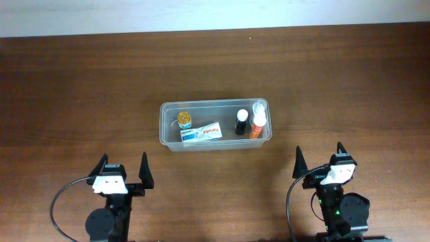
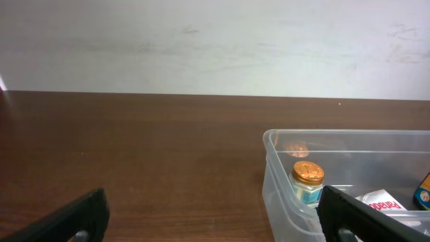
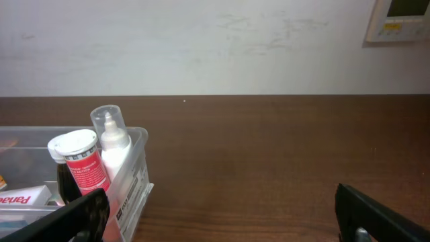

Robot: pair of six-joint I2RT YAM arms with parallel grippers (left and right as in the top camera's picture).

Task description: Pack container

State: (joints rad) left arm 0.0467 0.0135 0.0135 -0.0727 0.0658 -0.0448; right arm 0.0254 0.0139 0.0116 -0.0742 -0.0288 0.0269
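The clear plastic container (image 1: pixel 213 146) sits mid-table. Inside lie a small jar with a gold lid (image 1: pixel 184 120), a white and blue box (image 1: pixel 202 132), a black bottle (image 1: pixel 241 122), an orange bottle with a white cap (image 1: pixel 257 126) and a clear-capped white bottle (image 1: pixel 260 107). My left gripper (image 1: pixel 123 169) is open and empty, near the front edge, left of the container. My right gripper (image 1: pixel 320 157) is open and empty, to the container's front right. The left wrist view shows the container's left end (image 2: pixel 279 176) with the jar (image 2: pixel 307 181). The right wrist view shows its right end (image 3: pixel 134 176) with the orange bottle (image 3: pixel 82 163).
The dark wooden table (image 1: pixel 80 94) runs back to a white wall (image 1: pixel 201 13). A wall panel (image 3: pixel 400 19) shows at the top right of the right wrist view. Black cables loop beside both grippers' wrists at the front edge.
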